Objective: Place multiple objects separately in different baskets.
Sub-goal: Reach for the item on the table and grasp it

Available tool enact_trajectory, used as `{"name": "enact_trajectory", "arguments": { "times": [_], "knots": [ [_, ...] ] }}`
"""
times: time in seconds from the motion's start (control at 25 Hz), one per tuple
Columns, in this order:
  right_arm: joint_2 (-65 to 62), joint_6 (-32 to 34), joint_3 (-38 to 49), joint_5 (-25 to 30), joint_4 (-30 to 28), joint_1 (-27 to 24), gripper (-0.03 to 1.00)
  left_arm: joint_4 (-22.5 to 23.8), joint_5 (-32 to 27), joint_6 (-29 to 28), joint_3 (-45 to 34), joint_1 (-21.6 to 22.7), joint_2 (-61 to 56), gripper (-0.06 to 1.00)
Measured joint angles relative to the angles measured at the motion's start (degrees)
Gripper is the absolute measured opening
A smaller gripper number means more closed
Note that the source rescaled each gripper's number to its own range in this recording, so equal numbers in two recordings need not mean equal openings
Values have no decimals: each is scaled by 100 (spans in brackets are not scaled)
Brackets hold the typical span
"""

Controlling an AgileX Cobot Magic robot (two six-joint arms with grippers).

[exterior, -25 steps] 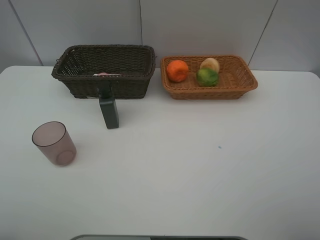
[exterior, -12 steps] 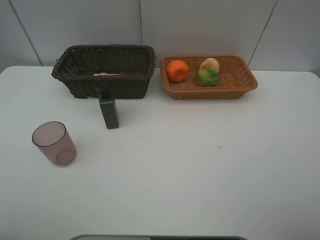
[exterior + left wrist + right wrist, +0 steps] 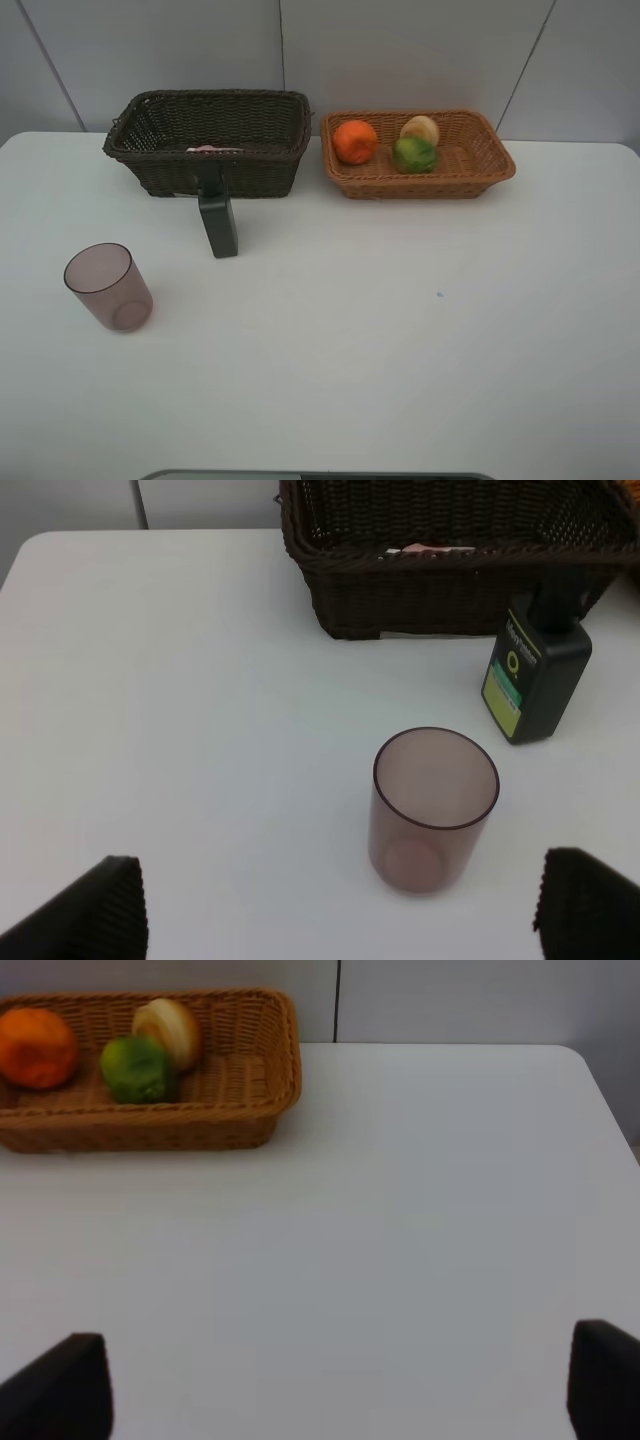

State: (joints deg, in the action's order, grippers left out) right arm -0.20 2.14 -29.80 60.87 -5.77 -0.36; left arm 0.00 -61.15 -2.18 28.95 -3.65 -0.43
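Objects: orange (image 3: 355,141), peach (image 3: 420,129), lime (image 3: 414,154) in tan basket (image 3: 430,186); pink bottle (image 3: 207,149) in dark basket (image 3: 250,175). Dark bottle (image 3: 219,225) upright on table (image 3: 400,330), just in front of dark basket. Cup (image 3: 108,286) upright, nearer, apart. Left gripper (image 3: 345,910) wide apart, empty, cup ahead untouched. Right gripper (image 3: 340,1390) wide apart, empty. Green-yellow label (image 3: 508,678) shows only in left wrist view.

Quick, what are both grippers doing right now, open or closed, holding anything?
Left gripper: open, holding nothing; the purplish cup stands in front of it, not touched.
Right gripper: open, holding nothing.
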Motion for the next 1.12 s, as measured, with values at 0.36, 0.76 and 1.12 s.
{"name": "enact_trajectory", "arguments": {
  "times": [0.36,0.76,1.12],
  "knots": [
    [0,0,0,0,0,0,92,0,0,0,0,0,0,100],
    [0,0,0,0,0,0,92,0,0,0,0,0,0,100],
    [0,0,0,0,0,0,92,-122,80,0,78,0,1886,100]
  ]
}}
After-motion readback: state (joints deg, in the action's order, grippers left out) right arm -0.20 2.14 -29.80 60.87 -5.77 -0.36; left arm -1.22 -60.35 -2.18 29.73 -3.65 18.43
